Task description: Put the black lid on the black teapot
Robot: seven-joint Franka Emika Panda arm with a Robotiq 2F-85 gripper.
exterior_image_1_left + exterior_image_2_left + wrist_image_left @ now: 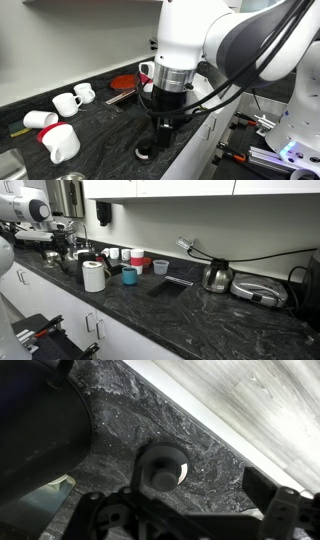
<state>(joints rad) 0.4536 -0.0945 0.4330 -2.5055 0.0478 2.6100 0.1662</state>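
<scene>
Near the front edge of the dark marbled counter (100, 130), the black lid (163, 465) lies flat with its knob up. You can see it in the wrist view, just short of the counter's pale rim. In an exterior view your gripper (163, 126) points straight down over that spot. The wrist view shows its jaws spread wide with nothing between them, and the lid rests on the stone clear of both.

Beside the lid, on the side away from the edge, a big dark curved body fills the left of the wrist view. It looks like the black teapot (40, 430), close to the lid but not touching it. Further along the counter, white mugs (66, 102) sit toward the back edge, and a white jug (62, 143) lies nearer the front edge.
</scene>
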